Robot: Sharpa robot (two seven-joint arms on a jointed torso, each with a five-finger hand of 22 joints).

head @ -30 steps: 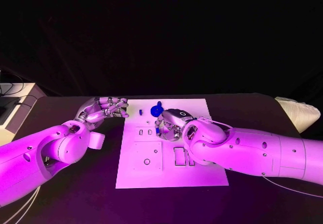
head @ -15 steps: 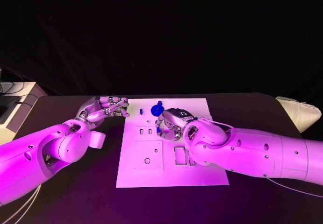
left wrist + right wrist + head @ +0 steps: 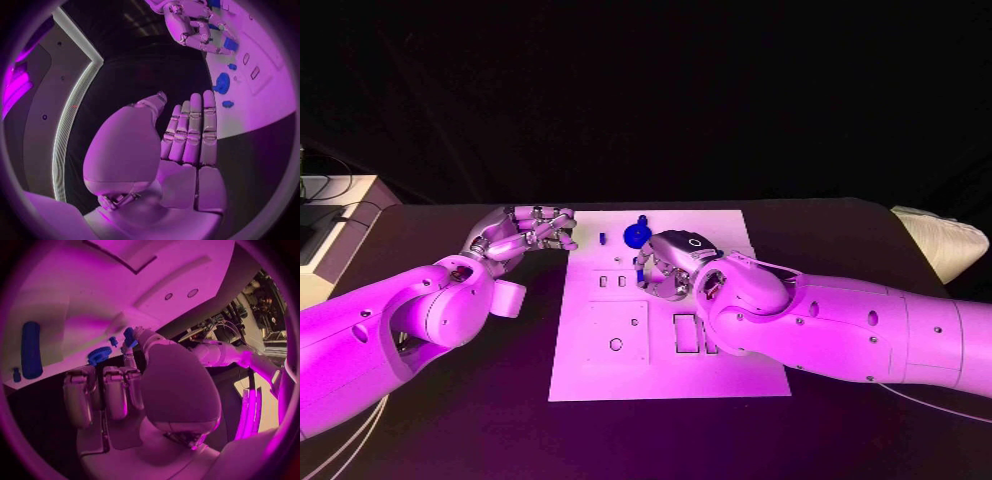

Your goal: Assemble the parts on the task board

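Observation:
The white task board [image 3: 668,345] lies in the middle of the black table. A blue gear [image 3: 636,236] and a small blue peg [image 3: 603,239] sit near its far edge. My right hand [image 3: 669,265] hovers low over the far half of the board, just in front of the gear, and pinches a small blue part [image 3: 129,335] at its fingertips. The gear [image 3: 99,355] shows beside that part, and a long blue cylinder [image 3: 30,350] lies further off on the board. My left hand [image 3: 531,232] hovers at the board's far left corner, its fingers [image 3: 190,132] straight and side by side, holding nothing.
The board has two small slots [image 3: 612,282], a round hole [image 3: 615,345] and two long rectangular cut-outs [image 3: 685,335] nearer to me. A pale cushion-like object [image 3: 942,245] sits at the table's right edge, and a stand [image 3: 329,215] at the far left.
The right hand has barely moved over the board with the small blue part. The left hand stays put.

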